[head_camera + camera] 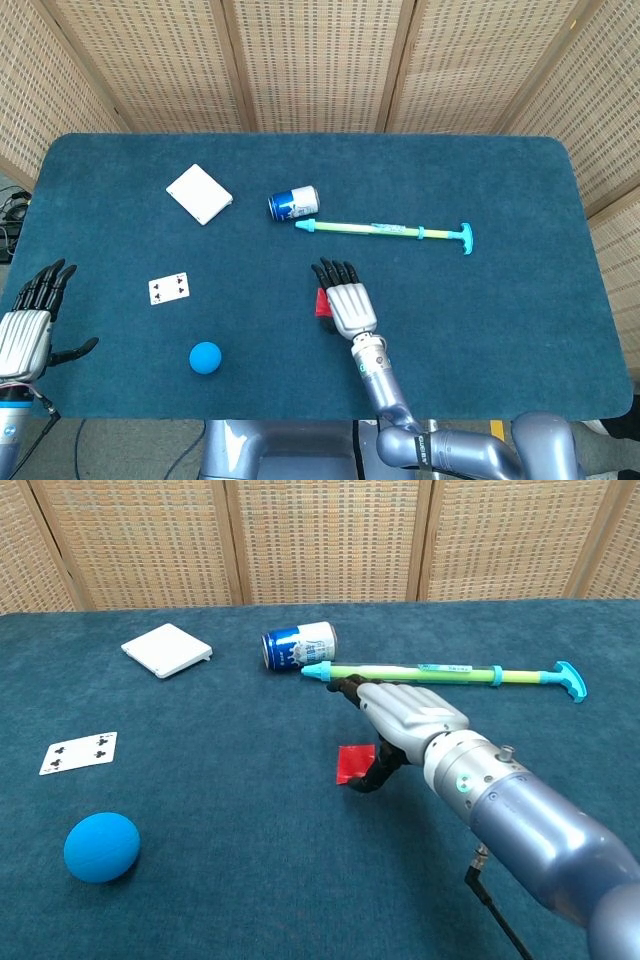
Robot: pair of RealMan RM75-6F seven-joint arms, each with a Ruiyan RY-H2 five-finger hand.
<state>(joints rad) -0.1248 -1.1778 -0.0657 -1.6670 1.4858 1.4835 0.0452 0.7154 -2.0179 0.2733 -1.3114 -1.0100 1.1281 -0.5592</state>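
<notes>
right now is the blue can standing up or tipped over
Tipped over. The blue can lies on its side on the table, its round ends facing left and right, just behind the green stick's tip.

Blue-felt table [520, 300] bears box [199, 194], can [293, 203], pump [385, 231], card [168, 288], ball [205, 357], red square [355, 763].

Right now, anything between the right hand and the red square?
Nothing visible. The right hand hovers flat right beside the red square, its thumb curling down at the square's edge; only bare table lies around them. The can and green pump lie farther back.

Red square [355, 763] — blue ball [101, 847]
</notes>
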